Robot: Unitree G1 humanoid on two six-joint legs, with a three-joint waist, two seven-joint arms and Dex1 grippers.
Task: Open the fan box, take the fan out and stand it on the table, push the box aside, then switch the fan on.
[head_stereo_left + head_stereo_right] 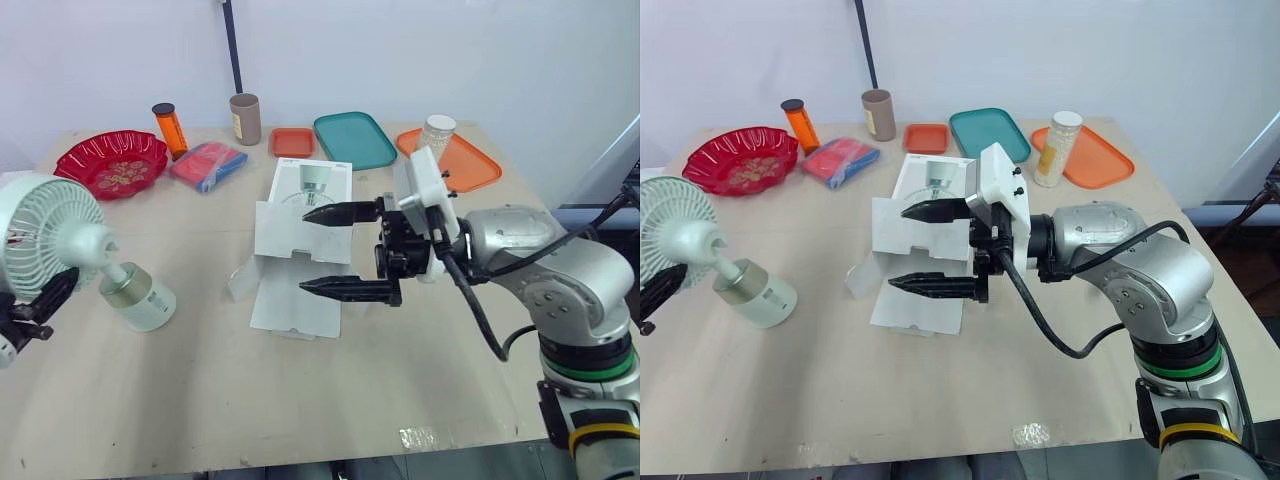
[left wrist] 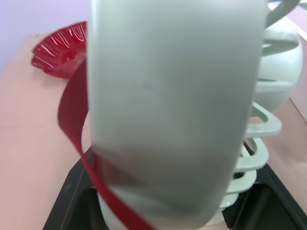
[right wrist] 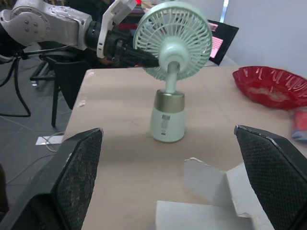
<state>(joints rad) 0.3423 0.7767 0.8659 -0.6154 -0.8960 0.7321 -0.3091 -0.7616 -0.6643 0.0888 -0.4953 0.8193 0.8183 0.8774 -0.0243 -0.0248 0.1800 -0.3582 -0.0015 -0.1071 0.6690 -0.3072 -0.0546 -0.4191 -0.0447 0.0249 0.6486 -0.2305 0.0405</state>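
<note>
On the table (image 1: 300, 400), the opened box (image 1: 290, 310) is found just beneath the wide-spread right gripper (image 1: 304, 250), the nearer one. The left gripper (image 1: 35, 305) is seen at the fan (image 1: 45, 225), and its jaws are around the fan's head.

One fan (image 1: 50, 235), one opened box (image 1: 290, 300), three trays (image 1: 355, 140), one bowl (image 1: 110, 162), one bottle (image 1: 170, 130), one cup (image 1: 245, 119), one jar (image 1: 1057, 148), one packet (image 1: 207, 165).

My right arm (image 1: 1140, 270) is a rounded silver-grey shell with black joints, a green band (image 1: 1185, 366) and a yellow band (image 1: 1196, 432) lower down. A white angular bracket (image 1: 1000, 190) with small black screws sits at the wrist, and a black cable (image 1: 1076, 354) loops from it. My jaws are black and taper to points, with finely textured pads (image 3: 79, 177). My left arm (image 3: 45, 24) is silver-grey too, with a white wrist plate (image 3: 115, 19).
</note>
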